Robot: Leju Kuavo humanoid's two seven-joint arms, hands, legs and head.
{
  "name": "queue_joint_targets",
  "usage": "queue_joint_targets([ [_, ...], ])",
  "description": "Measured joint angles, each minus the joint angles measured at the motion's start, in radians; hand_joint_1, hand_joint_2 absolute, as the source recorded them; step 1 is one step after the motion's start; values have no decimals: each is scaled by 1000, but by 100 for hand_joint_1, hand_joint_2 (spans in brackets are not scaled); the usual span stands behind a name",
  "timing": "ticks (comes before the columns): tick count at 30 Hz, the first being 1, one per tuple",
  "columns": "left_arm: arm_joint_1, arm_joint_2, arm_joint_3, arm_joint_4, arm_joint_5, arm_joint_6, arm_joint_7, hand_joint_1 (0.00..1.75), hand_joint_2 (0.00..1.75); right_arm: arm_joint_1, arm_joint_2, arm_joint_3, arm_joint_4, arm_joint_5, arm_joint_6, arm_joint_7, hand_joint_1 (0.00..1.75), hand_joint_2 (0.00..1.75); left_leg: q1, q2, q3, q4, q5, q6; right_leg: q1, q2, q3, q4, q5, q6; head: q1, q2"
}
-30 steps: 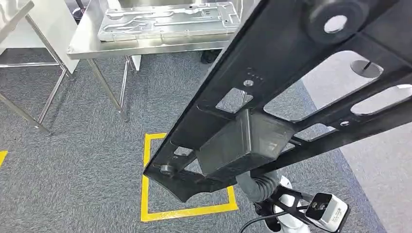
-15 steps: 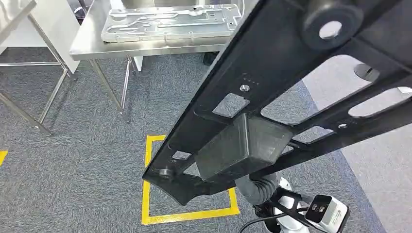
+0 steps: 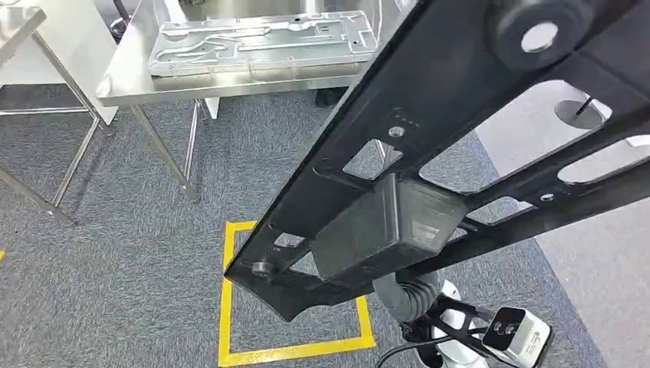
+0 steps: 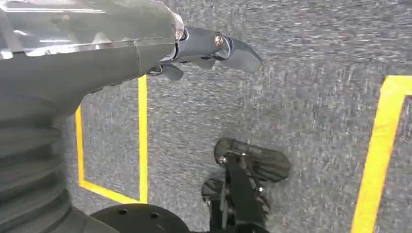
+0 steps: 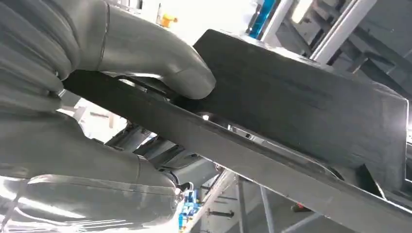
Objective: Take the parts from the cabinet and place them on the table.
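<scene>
A long black frame part [image 3: 460, 130] with cut-outs and a boxy block under it crosses the head view from the lower middle to the upper right, held up in the air. My right hand [image 5: 97, 73] grips it, with the thick thumb pressed on the part's [image 5: 301, 102] dark face; in the head view the part hides the hand. My left hand [image 4: 194, 46] hangs over the carpet with its dark fingers stretched out and nothing in them. Ahead stands a steel table [image 3: 230, 83] with a silver stamped plate [image 3: 260, 42] lying flat on it.
A yellow taped square [image 3: 228, 307] marks the grey carpet just below the held part. A second steel table [image 3: 15, 23] and its thin legs stand at the far left. Lighter floor [image 3: 613, 261] runs along the right.
The whole picture has shifted a little, so the camera has moved: the table and yellow square sit slightly further left. The black part stays in my right hand.
</scene>
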State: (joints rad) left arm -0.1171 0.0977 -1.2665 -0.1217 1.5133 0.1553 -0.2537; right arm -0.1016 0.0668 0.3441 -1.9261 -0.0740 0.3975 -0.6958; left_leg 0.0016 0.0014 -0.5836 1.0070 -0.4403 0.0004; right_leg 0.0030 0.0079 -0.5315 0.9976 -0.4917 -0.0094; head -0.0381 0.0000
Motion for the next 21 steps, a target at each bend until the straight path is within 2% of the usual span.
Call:
queue_joint_targets([
  [2, 2, 0, 0, 0, 0, 0, 0, 0, 175, 0, 0, 0, 0, 0, 0, 0, 161, 175, -2, -2, -3, 0, -4, 7, -2, -1, 2, -5, -2, 9, 0, 0],
  [3, 1, 0, 0, 0, 0, 0, 0, 0, 175, -1, 0, 0, -1, 0, 0, 0, 161, 175, 6, -4, 3, -9, -3, 13, 3, -2, 7, -7, -7, 17, 0, 0],
  [4, 1, -1, 0, 0, 0, 0, 0, 0, 175, 0, 0, 0, -3, 0, 0, 0, 161, 175, 10, -3, 14, -17, -2, 18, -1, -1, 10, 5, -15, 23, 0, 0],
  [5, 1, -1, 0, 0, 0, 0, -1, 0, 175, -3, 0, 0, -4, 0, 0, 0, 161, 175, 10, -2, 20, -20, -5, 24, 0, -3, -12, 52, -39, 28, 0, 0],
  [7, -1, -1, 0, 0, 0, 0, -1, 0, 175, 0, 0, 0, -3, 0, 0, 0, 161, 175, 9, -2, 24, -20, -11, 29, -7, -3, -108, 218, -107, 34, 0, 0],
  [8, 0, -1, 0, 0, 0, 0, -1, 0, 175, 2, 0, 0, -3, 0, 0, 0, 161, 175, 9, -2, 25, -19, -14, 30, -8, -3, -156, 292, -128, 36, 0, 0],
  [9, 1, -1, 0, 0, 0, 0, -1, 0, 175, 3, 0, 0, -3, 0, 0, 0, 161, 175, 9, -2, 28, -19, -17, 29, -9, -3, -191, 334, -126, 38, 0, 0],
  [10, 2, -1, 0, 0, 0, 0, -1, 0, 175, 3, 0, 0, -3, 0, 0, 0, 161, 175, 9, -3, 34, -19, -22, 29, -11, -3, -193, 314, -92, 38, 0, 0],
  [11, 2, -1, 0, 0, 0, 0, -1, 0, 175, 3, 0, 0, -3, 0, 0, 0, 161, 175, 9, -4, 42, -19, -27, 26, -12, -4, -172, 252, -42, 36, 0, 0],
  [12, 2, -2, 0, 0, 0, 0, -1, 0, 175, 3, 0, 0, -3, 0, 0, 0, 161, 175, 9, -6, 51, -18, -33, 24, -13, -4, -131, 155, 19, 33, 0, 0],
  [13, 2, -2, 0, 0, 0, 0, -1, 0, 175, 3, 0, 0, -3, 0, 0, 0, 161, 175, 9, -6, 61, -18, -40, 21, -12, -7, -92, 63, 68, 29, 0, 0],
  [14, 1, -2, 0, 0, 0, 0, -1, 0, 175, 3, 0, 0, -3, 2, 0, 0, 161, 175, 5, -6, 62, -17, -46, 14, -9, -9, -71, 23, 61, 25, 0, 0],
  [17, 0, 1, -2, 0, 0, -11, 2, 0, 175, 13, 6, 2, -11, 26, -2, 0, 161, 175, 3, -5, 64, -21, -56, -3, -3, -4, -71, 12, 50, 9, 0, 0],
  [18, -1, 3, -3, 0, 0, -14, 2, 0, 175, 16, 9, 2, -14, 32, -3, 0, 161, 175, 3, -5, 69, -24, -59, -10, -4, -3, -67, 7, 50, 3, 0, 0],
  [19, -2, 5, -4, 0, 0, -18, 3, 0, 175, 16, 13, 3, -19, 35, -2, 0, 161, 175, 5, -4, 71, -16, -65, -16, -12, -4, -58, -2, 52, -3, 0, 0],
  [20, -4, 5, -5, 0, 0, -20, 3, 0, 175, 15, 16, 6, -22, 36, -1, 0, 161, 175, 7, -4, 62, 16, -82, -20, -12, -5, -50, -5, 48, -9, 0, 0],
  [21, -5, 7, -6, 0, 0, -20, 3, 0, 175, 14, 20, 9, -25, 36, -1, 0, 161, 175, 8, -4, 28, 86, -117, -24, -11, -6, -45, -5, 45, -14, 0, 0],
])
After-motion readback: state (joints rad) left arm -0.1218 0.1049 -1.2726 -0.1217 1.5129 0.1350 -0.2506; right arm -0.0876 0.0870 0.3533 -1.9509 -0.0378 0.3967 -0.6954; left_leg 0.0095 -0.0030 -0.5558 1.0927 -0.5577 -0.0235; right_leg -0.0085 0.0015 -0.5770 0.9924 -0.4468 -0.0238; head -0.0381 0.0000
